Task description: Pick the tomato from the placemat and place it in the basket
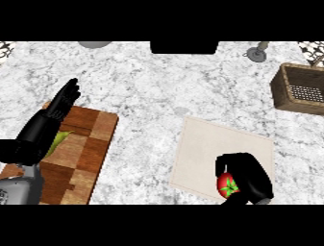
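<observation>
A: Curling over the tomato (228,185), the right hand (248,176) sits at the near edge of the placemat (214,149), low in the view on the right side.

B: Is it actually grasping the tomato?

A: The fingers bend around it from above and from the right, and the red fruit with its green stem top peeks out on the hand's left. It looks clasped, with the hand hiding most of the far side.

B: Is the tomato off the mat?

A: I cannot tell whether it is lifted or resting; it shows over the mat's near edge.

B: And the other hand?

A: The left hand (47,122) is over the wooden cutting board (86,149) on the left. Its fingers stretch out straight, pointing away toward the far side of the counter (150,91), and they grasp nothing. A green bit (60,141) shows beside the wrist on the board; I cannot make out what it is.

B: Where is the basket?

A: The wicker basket (292,98) stands at the far right of the counter, well apart from the tomato, handle up, with a pale mesh patch inside. Along the far edge are a grey round thing (93,44), a dark block (184,47) and a small grey stand (258,52).
</observation>
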